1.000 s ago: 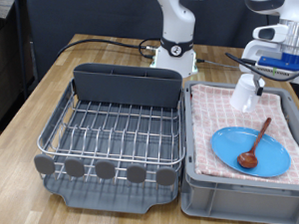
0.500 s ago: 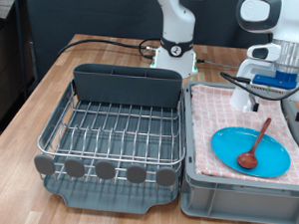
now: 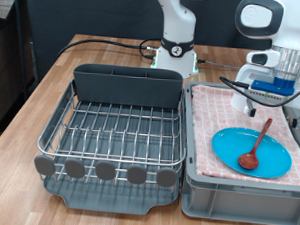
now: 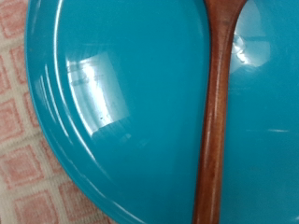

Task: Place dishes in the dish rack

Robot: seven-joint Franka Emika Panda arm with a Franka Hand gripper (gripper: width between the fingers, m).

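Two containers sit side by side on the wooden table [image 3: 30, 102]: at the exterior view's left, the dish rack [image 3: 114, 131], a dark grey tray with a silver wire grid, a tall grey cutlery box along its far side and a row of round grey tabs along its near edge, with nothing showing on its wires; at the right, a grey bin [image 3: 192, 184] lined with pink checked cloth [image 3: 208, 120]. On that cloth lies the round blue plate [image 3: 233, 151], glossy turquoise with a raised rim, and across it rests the brown wooden spoon [image 3: 257, 144], bowl down on the plate and handle slanting up toward the bin's far right. The wrist view shows the plate and spoon handle close up. The gripper [image 3: 269, 90] hangs above the bin's far right corner; its fingers are wide apart, and nothing shows between them.
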